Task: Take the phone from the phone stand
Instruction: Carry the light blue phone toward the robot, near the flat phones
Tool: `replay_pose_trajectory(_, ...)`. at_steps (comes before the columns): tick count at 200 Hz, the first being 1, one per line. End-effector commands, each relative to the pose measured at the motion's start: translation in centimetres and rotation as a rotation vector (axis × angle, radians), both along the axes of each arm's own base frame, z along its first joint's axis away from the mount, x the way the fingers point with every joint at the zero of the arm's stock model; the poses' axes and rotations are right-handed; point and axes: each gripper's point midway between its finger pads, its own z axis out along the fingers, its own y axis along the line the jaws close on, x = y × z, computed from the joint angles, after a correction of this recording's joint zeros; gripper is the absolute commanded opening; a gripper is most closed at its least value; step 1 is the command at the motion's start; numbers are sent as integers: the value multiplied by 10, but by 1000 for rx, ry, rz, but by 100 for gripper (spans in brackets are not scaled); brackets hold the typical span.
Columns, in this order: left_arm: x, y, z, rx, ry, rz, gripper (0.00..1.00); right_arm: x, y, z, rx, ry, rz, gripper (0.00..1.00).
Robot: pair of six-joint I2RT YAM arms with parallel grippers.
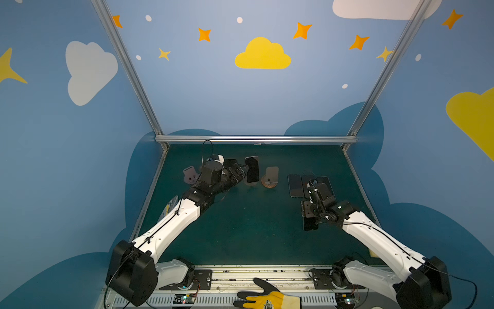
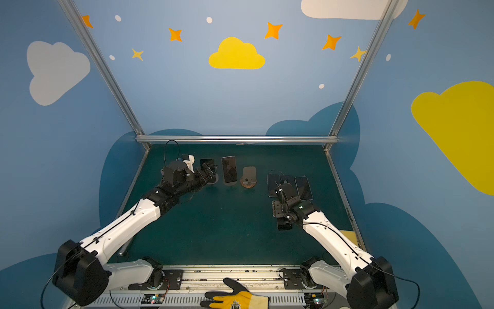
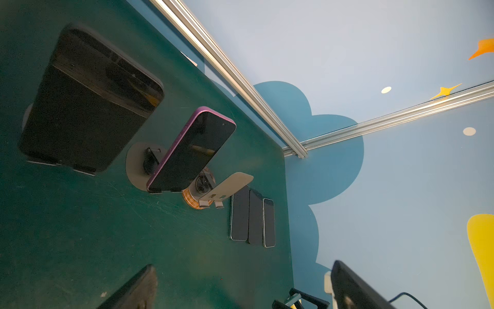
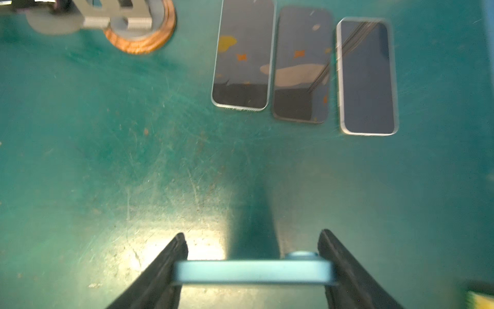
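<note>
While the right gripper [image 4: 252, 235] clamps a light-blue phone [image 4: 254, 275] across its width above the counter [image 4: 133, 174], three phones [image 4: 299, 67] already lie flat side by side just beyond it; that much of the job looks done; an empty stand [image 3: 227, 184] on a wooden base sits near them; left to do, I judge, are the purple phone [image 3: 192, 152] and the black phone [image 3: 88, 101], each leaning on its own phone stand [image 3: 136, 163]; the left gripper [image 1: 239, 171] hangs wide apart and empty beside those two.
</note>
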Motion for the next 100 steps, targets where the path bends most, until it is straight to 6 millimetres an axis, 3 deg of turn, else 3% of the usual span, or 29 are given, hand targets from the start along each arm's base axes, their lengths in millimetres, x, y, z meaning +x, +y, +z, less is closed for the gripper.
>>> replay_pose_trajectory(1, 2, -2, 6, 10, -19, -6, 100, 10, 15, -1, 85, -4, 27, 62)
replay_pose_trajectory(100, 5, -3, 0, 15, -5, -7, 100, 23, 19, -44, 68, 224, -28, 62)
